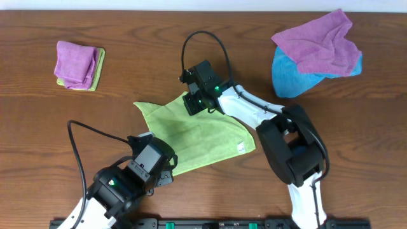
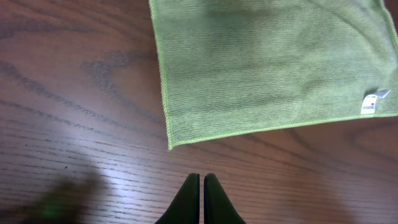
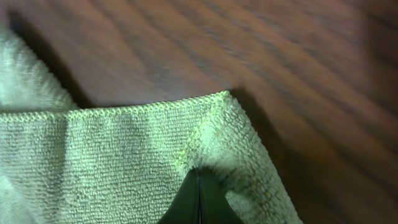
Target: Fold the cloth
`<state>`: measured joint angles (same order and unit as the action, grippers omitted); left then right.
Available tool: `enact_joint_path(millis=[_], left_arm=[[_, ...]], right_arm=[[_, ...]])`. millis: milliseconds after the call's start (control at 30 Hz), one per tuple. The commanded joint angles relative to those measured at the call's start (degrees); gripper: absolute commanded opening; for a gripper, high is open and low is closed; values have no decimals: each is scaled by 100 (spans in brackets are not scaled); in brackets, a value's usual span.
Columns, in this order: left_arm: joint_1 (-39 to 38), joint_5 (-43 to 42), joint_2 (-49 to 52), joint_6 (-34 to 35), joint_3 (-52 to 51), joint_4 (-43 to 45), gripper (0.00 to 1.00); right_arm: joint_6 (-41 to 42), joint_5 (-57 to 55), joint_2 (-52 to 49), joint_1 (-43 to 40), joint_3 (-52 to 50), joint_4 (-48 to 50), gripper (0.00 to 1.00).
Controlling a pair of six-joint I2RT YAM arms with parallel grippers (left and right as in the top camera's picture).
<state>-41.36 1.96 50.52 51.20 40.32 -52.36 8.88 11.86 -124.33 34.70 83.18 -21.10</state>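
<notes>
The light yellow-green cloth (image 1: 197, 137) lies spread in the middle of the wooden table, its white tag (image 1: 241, 147) at the right edge. At the cloth's far corner my right gripper (image 1: 194, 105) is shut on it. In the right wrist view the cloth (image 3: 93, 162) puckers around the closed tips of that gripper (image 3: 199, 173), and the corner is lifted and folded over. My left gripper (image 1: 143, 140) hovers by the near left corner. The left wrist view shows this gripper (image 2: 202, 177) shut and empty over bare wood, just short of the cloth (image 2: 267, 68).
A crumpled purple cloth (image 1: 318, 41) lies on a bright blue cloth (image 1: 292, 79) at the back right. A folded purple cloth (image 1: 77, 63) sits on a yellow-green one at the back left. Black cables loop from both arms over the table.
</notes>
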Motion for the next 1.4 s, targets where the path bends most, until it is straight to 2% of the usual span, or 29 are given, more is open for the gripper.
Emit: enact_joint_path(millis=[0,333,600,867,1167,1367], left_arm=[[-13,155,-2,-20,66,-50,6],[-13,214,74,-15,-79,-52,6],[-13,317,610,-11,-79,63,6],[-13,621,1593,-13,-79,774,6],[-15,702,3047,-15,-79,1971,6],[-20,769,3703,55,-79,2308,6]], right_arm=[[238,-824,-149,-286,-24,-221,1],[396,-911,-146,-1178,-24,-863,1],[551,-1045,-146,-1679,-24,-1397,1],[584,-1038,-33,-1860,-22,-1727,1],[566,-1001,63,-1853,-22,-1764,1],[564,-992,70,-1853,-22,-1799,1]])
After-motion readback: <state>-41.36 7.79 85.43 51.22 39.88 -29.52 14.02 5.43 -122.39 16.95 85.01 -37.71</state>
